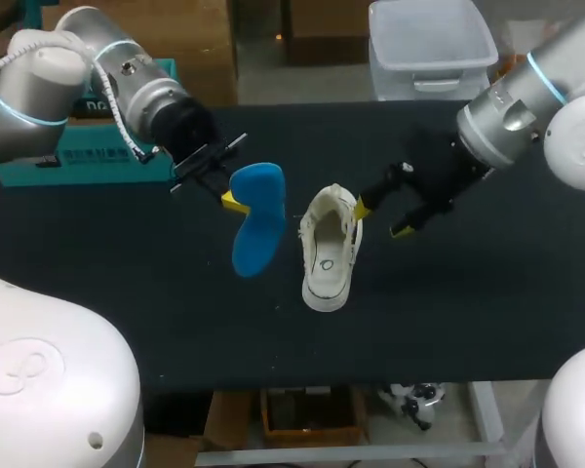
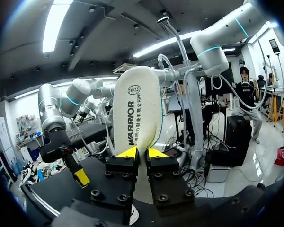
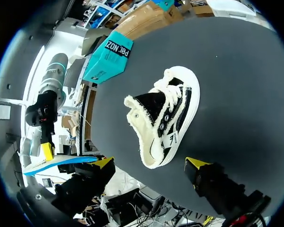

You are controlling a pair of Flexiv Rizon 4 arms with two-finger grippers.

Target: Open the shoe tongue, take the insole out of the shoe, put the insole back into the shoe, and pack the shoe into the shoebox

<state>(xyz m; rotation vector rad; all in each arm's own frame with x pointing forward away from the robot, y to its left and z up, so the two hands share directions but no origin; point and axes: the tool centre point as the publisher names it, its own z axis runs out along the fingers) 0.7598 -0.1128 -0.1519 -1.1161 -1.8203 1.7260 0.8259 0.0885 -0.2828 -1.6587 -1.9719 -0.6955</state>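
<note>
My left gripper [image 1: 236,203] hangs above the table, shut on the middle of a blue insole [image 1: 258,222]. In the left wrist view the insole [image 2: 137,111] stands up from between the yellow tips [image 2: 141,153], its cream printed face showing. A white low shoe [image 1: 329,250] rests on the black table, opening up, just right of the insole. My right gripper [image 1: 381,219] stands open at the shoe's far right side; the shoe [image 3: 166,117] lies just ahead of its spread fingers [image 3: 150,163]. A teal shoebox [image 1: 73,156] sits at the table's far left, behind my left arm.
The black table [image 1: 468,322] has bare cloth in front of the shoe and to its right. In the right wrist view the teal shoebox [image 3: 108,57] lies beyond the shoe, near the table's far edge.
</note>
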